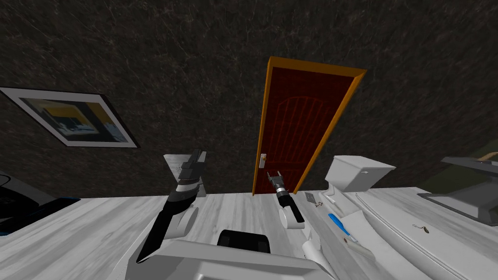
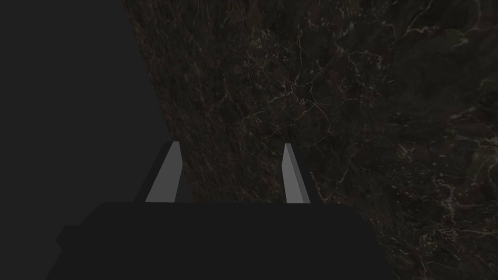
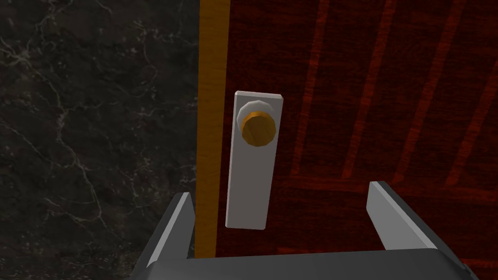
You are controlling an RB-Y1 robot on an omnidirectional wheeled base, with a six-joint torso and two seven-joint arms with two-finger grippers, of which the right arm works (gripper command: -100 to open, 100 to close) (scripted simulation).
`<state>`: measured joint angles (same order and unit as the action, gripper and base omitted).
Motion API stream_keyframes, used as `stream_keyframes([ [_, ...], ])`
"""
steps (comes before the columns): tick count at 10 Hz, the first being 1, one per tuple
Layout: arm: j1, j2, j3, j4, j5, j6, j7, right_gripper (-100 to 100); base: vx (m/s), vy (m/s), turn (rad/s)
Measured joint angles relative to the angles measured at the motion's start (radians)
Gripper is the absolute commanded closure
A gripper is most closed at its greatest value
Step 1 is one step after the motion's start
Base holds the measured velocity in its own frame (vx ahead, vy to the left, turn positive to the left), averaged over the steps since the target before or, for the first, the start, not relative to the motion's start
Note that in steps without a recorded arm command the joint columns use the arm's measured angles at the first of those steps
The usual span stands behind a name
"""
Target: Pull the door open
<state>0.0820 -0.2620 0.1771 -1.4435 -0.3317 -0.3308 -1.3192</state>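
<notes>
While the right gripper [image 3: 281,190] is held spread, the round orange knob [image 3: 258,128] is seen just ahead of it, untouched, at the edge of the dark red panelled door [image 3: 364,97]. The left gripper [image 2: 231,144], also spread, is raised apart, and a white toilet [image 1: 357,172] is set nearby.

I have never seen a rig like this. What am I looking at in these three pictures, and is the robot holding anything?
This is a two-armed robot in a simulated room. The wide picture comes from a camera on its head, looking down. Both arms reach forward toward a red door in a dark marbled wall, with a white toilet to the right. The other two pictures come from cameras on each hand. The right gripper is open and holds nothing. It is aimed at the door's grey plate and orange knob, short of them. The left gripper, raised on the left, is also open and empty.
</notes>
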Motion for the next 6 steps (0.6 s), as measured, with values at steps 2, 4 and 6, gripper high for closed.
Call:
stream_keyframes([
  [2,-0.015,-0.003,0.003,0.028,-0.009,0.003,-0.034,-100,0.076,-0.007,0.034],
  [4,-0.028,-0.011,0.007,0.060,-0.020,0.002,-0.073,-100,0.091,-0.010,0.058],
  [6,-0.044,-0.017,0.010,0.091,-0.030,0.004,-0.112,-100,0.109,0.012,0.041],
])
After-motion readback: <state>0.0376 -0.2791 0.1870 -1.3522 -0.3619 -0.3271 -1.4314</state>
